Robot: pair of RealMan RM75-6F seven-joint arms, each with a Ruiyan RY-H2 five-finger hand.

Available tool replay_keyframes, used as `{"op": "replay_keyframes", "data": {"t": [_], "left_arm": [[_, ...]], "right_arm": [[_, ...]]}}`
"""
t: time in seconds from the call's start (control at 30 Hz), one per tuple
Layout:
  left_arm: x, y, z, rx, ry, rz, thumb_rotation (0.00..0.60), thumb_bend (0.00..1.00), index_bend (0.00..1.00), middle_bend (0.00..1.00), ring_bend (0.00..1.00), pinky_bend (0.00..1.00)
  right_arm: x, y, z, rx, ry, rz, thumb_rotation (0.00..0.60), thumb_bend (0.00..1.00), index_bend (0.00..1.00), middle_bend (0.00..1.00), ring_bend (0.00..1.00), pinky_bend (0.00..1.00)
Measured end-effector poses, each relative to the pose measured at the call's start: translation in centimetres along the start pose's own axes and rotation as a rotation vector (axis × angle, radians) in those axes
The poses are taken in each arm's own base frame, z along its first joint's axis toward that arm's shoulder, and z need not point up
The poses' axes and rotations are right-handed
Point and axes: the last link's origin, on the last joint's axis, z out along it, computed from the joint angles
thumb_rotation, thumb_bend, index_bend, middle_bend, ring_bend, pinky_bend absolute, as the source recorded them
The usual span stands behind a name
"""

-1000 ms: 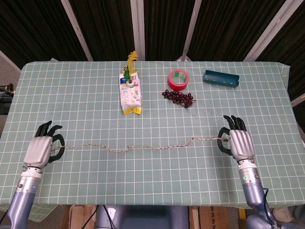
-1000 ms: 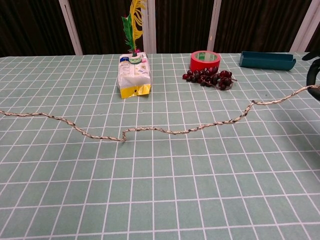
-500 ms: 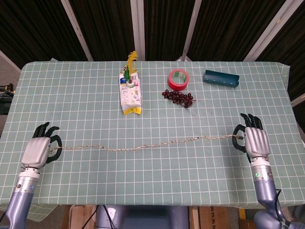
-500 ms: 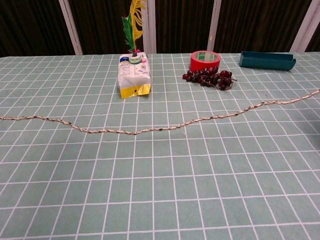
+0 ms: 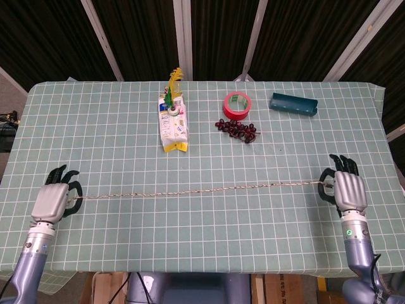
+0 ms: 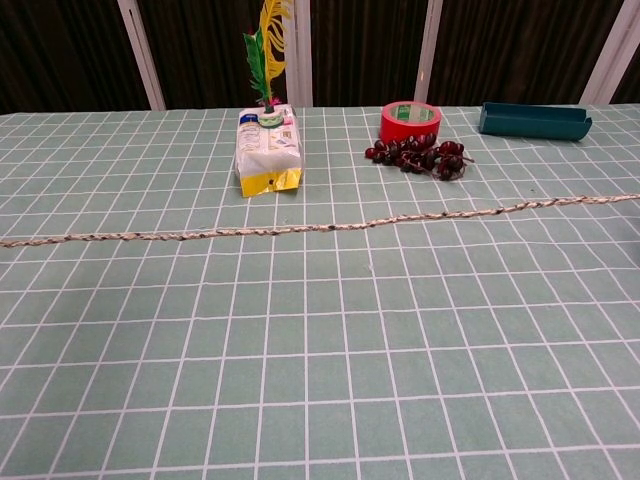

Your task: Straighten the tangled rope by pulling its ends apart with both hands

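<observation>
Two hands hold a rope (image 5: 202, 189) stretched across the near table (image 5: 202, 133).
Left hand (image 5: 56, 199) and right hand (image 5: 347, 189) curl fingers around its ends; the thin, pale, braided rope lies nearly straight.

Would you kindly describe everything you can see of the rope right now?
The rope is thin, pale and twisted, flecked with dark strands, and looks like a fibre cord. It lies nearly straight across the checked tablecloth, with only slight ripples and no knots or loops showing. It runs in front of the carton, tape and grapes, touching none of them. The left hand holds one end and the right hand the other.
</observation>
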Motion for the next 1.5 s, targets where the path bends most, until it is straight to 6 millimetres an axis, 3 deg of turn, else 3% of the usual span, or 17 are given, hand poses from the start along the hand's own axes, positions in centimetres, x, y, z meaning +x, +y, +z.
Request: {"op": "replay_keyframes", "data": {"t": [0.33,0.43,0.53,0.6,0.7,0.77,0.87,1.1,1.17,1.3,1.5], "left_arm": [[-1.7,0.4,1.1,-0.013,-0.012,0.063,0.6,0.58,0.6,0.18,0.0,0.0],[-2.0,0.5,1.4,-0.022,-0.01,0.094,0.6,0.51,0.54,0.15,0.0,0.0],[-2.2,0.7,1.6,-0.03,-0.007,0.125,0.6,0.43,0.48,0.13,0.0,0.0],[-2.3,0.8,1.7,-0.034,-0.005,0.14,0.6,0.39,0.46,0.12,0.0,0.0],[-2.2,0.7,1.7,-0.035,-0.002,0.153,0.6,0.31,0.43,0.1,0.0,0.0],[-2.1,0.4,1.6,-0.033,0.0,0.161,0.6,0.24,0.39,0.08,0.0,0.0],[-1.7,0.0,1.5,-0.027,0.002,0.17,0.6,0.17,0.33,0.04,0.0,0.0],[0.2,-1.3,0.4,-0.013,0.037,0.134,0.6,0.16,0.23,0.0,0.0,0.0],[0.7,-1.6,-0.1,-0.01,0.05,0.103,0.6,0.15,0.17,0.0,0.0,0.0],[2.4,-2.3,-2.2,-0.017,0.087,0.028,0.6,0.06,0.11,0.0,0.0,0.0],[4.1,-3.4,-6.2,-0.064,0.13,-0.008,0.6,0.04,0.08,0.0,0.0,0.0]], "right_arm": [[-0.9,1.3,0.1,-0.026,-0.017,-0.046,0.6,0.5,0.64,0.14,0.0,0.0],[-1.3,1.7,0.1,-0.033,-0.028,-0.066,0.6,0.5,0.6,0.14,0.0,0.0],[-1.5,2.0,0.1,-0.036,-0.044,-0.083,0.6,0.5,0.49,0.12,0.0,0.0],[-1.7,2.1,0.0,-0.039,-0.056,-0.087,0.6,0.5,0.37,0.08,0.0,0.0],[-1.7,2.4,0.0,-0.044,-0.071,-0.107,0.6,0.5,0.08,0.01,0.0,0.0],[-1.7,2.7,-0.1,-0.053,-0.082,-0.124,0.6,0.5,0.0,0.0,0.0,0.0],[-1.7,3.2,-0.2,-0.075,-0.099,-0.146,0.6,0.5,0.0,0.0,0.0,0.0],[-0.7,3.7,-0.9,-0.097,-0.09,-0.122,0.6,0.5,0.0,0.0,0.0,0.0],[-0.4,3.5,-1.4,-0.082,-0.078,-0.1,0.6,0.44,0.0,0.0,0.0,0.0],[0.2,2.8,-2.7,-0.033,-0.054,-0.06,0.6,0.29,0.0,0.0,0.0,0.0],[1.1,2.3,-6.1,0.099,-0.026,-0.038,0.6,0.26,0.0,0.0,0.0,0.0]]}}
